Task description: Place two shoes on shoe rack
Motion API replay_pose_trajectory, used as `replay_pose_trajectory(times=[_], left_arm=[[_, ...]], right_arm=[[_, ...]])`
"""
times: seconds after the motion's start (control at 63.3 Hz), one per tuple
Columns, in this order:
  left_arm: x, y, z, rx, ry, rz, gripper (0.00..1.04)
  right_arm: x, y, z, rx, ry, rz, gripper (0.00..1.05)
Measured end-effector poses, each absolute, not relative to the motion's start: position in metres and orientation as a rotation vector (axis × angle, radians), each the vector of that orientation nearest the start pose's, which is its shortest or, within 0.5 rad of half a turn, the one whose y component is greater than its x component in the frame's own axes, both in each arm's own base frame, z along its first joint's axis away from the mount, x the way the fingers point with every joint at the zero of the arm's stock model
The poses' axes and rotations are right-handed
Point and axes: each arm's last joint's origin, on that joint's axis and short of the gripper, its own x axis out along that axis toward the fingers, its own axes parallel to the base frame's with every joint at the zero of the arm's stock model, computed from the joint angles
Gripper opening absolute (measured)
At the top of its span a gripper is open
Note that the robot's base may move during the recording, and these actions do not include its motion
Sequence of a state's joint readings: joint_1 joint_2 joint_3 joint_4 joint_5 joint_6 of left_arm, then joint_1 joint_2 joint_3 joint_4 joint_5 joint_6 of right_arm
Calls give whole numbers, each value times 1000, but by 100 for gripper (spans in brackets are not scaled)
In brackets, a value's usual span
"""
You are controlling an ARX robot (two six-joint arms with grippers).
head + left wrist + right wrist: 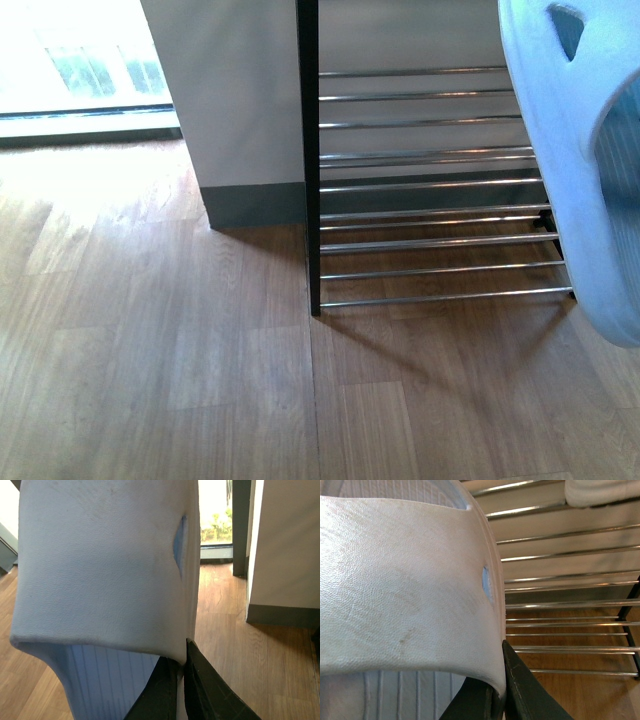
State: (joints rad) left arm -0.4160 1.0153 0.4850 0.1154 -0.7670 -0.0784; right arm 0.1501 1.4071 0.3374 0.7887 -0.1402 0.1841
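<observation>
I hold one pale blue-white rubber slide in each hand. My left gripper [182,656] is shut on the strap edge of one slide [100,570], which fills the left wrist view above the wood floor. In the right wrist view my right gripper [496,672] is shut on the strap edge of the other slide [400,590], held just in front of the shoe rack [560,580]. The front view shows a slide [585,160] hanging at the far right, covering the right end of the shoe rack [430,185]. Its chrome bars in that view are bare. No arm shows there.
The rack's black upright [308,150] stands against a pale wall corner with a dark baseboard [255,205]. A bright window [80,60] is at the far left. Wood floor [150,350] spreads before the rack. A white object [600,492] rests on an upper tier.
</observation>
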Motion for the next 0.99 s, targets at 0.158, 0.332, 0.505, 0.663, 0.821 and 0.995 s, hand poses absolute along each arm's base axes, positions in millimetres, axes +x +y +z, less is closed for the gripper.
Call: replay_pose_trajectory(times=[0.158,0.332,0.505,0.663,0.821,0.995], left_arm=[[194,-64,220,156,332,359,2],[194,-64,219,157,334,359,2],[194,-64,219,157,334,359,2],[194,-64,219,158,334,359,2],[194,-64,219,158,335,359,2],[194,-64,219,158,334,359,2]], right_arm=[[237,40,151,180,308,262,1],[237,40,151,181,308,262,1],[237,40,151,181,308,263,1],[237,40,151,181,308,263,1],[237,40,151,181,307,264,1],[258,51,153,129,220,299,1]])
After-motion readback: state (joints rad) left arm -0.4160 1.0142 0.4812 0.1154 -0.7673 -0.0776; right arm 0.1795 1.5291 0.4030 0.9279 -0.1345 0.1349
